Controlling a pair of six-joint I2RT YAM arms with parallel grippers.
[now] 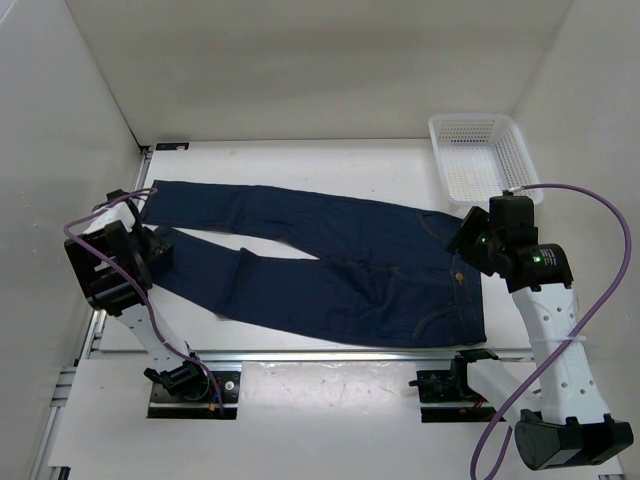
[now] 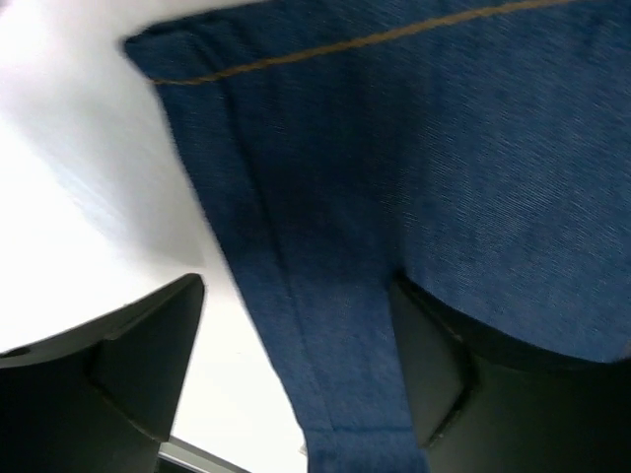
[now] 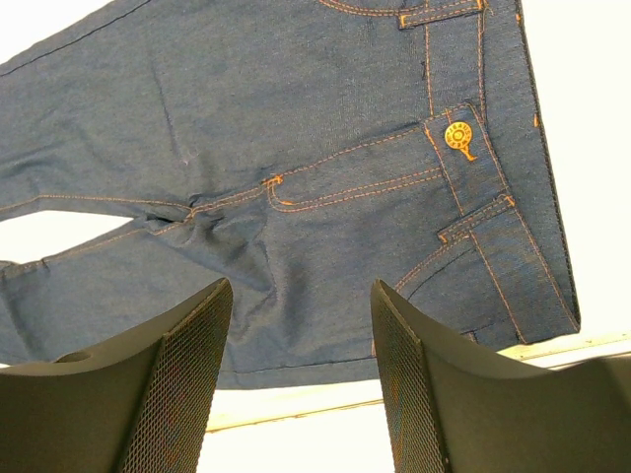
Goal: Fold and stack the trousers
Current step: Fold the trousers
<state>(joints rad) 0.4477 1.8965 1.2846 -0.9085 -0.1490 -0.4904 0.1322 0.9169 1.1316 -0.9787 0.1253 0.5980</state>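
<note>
The left gripper (image 2: pixel 296 288) stands open; the hem of one trouser leg lies between its jaws, not pinched. The right gripper (image 3: pixel 301 288) is open too and hangs empty above the waist. The trousers (image 1: pixel 330 270) lie unfolded across the table (image 1: pixel 300 160), waist at the right, legs reaching left. A white basket (image 1: pixel 480 155) sits in the far right corner.

Trousers (image 1: pixel 340 265) spread on the table (image 1: pixel 300 160), legs toward my left pincer (image 1: pixel 160 247), waist under my right pincer (image 1: pixel 463 240), basket (image 1: pixel 485 157) behind that
</note>
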